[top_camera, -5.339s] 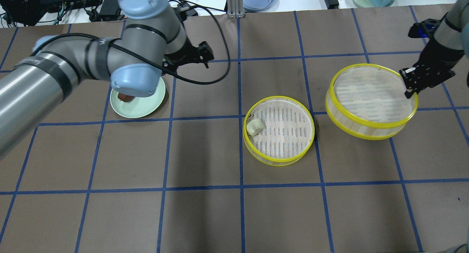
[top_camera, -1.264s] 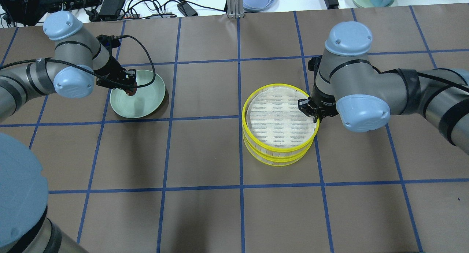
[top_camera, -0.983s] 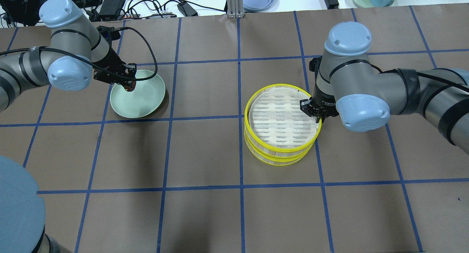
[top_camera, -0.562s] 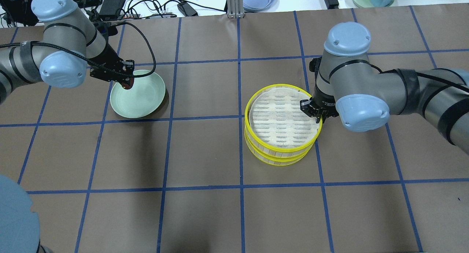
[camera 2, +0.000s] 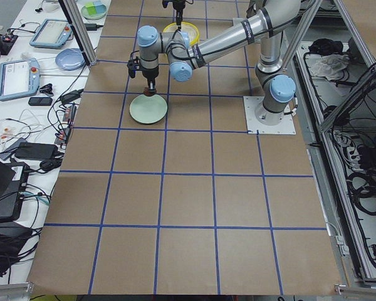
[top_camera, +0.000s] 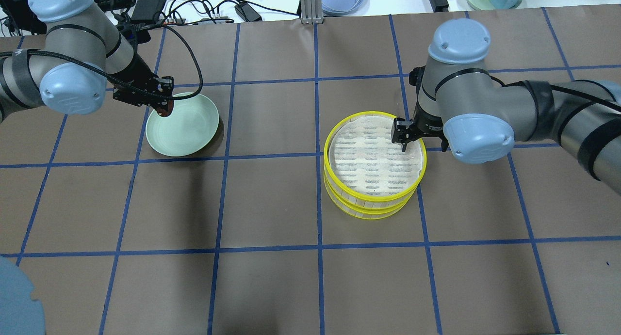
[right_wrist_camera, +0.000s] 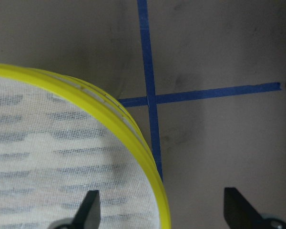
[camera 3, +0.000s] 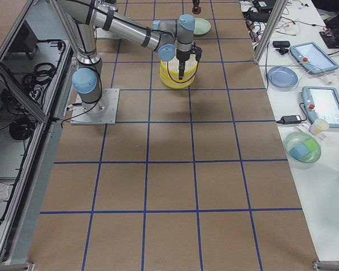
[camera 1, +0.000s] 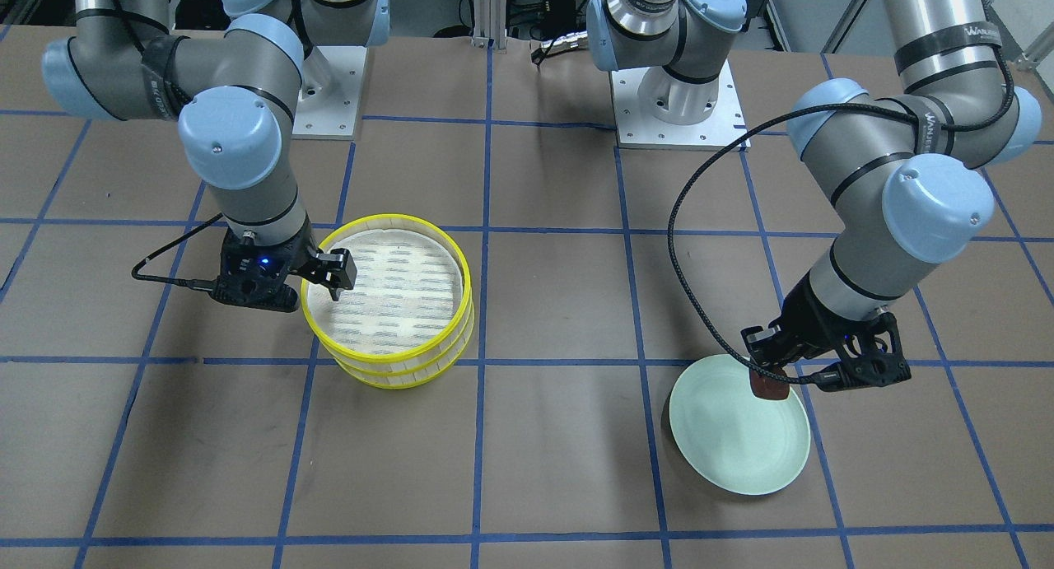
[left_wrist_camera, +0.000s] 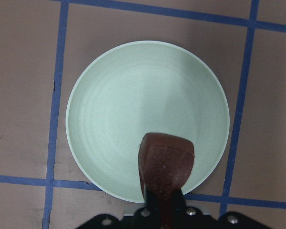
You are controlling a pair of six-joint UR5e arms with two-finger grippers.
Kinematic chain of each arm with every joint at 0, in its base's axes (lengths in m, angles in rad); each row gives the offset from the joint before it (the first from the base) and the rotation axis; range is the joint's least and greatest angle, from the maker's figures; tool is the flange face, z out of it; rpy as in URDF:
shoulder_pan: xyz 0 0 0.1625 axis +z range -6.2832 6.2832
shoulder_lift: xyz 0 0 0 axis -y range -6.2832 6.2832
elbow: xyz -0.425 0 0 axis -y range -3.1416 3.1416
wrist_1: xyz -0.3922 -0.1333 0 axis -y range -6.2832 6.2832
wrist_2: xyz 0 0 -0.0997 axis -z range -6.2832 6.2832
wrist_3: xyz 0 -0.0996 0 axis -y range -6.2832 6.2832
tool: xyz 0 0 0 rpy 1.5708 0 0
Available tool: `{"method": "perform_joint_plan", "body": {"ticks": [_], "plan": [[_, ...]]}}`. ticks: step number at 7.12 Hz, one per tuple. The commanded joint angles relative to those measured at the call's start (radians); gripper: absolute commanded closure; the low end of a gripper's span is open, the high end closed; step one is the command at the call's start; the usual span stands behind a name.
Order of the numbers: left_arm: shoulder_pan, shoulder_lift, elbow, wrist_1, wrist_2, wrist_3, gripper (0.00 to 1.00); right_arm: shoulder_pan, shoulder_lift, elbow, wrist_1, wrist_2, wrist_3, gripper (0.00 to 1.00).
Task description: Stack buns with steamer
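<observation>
Matt brown paper covering bench (top_camera: 271,286); smooth matt green plate (left_wrist_camera: 133,95); coarse white mesh cloth (top_camera: 373,155) lining 2 yellow-rimmed, wood-slatted steamers (top_camera: 371,202); speckled bun (left_wrist_camera: 166,162).

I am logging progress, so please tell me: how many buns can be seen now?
1. The reddish-brown bun is held in the left gripper above the edge of the green plate. Another may be hidden inside the covered lower steamer tier.

Arm strap (camera 1: 947,40) lettering, too blurred to read

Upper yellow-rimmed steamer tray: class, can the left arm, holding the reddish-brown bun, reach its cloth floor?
Probably yes: the upper yellow-rimmed steamer tray lies uncovered; only the open right gripper straddles its rim.
</observation>
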Motion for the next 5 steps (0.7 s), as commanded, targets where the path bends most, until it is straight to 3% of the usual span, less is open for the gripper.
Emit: {"method": "perform_joint_plan", "body": {"ticks": [1,3,5], "plan": [[-0.072,0.054,0.0,-0.049,-0.001,-0.096,0.91,-0.001,-0.064,-0.091,0.023,0.042,0.007,0.0],[-0.219,0.09,0.006,-0.074,-0.002,-0.253,0.91,-0.004,-0.182,-0.211,0.292,0.075,0.023,0.0],[-0.387,0.082,0.006,-0.06,-0.013,-0.416,0.91,-0.007,-0.206,-0.353,0.409,0.073,0.015,0.0]]}}
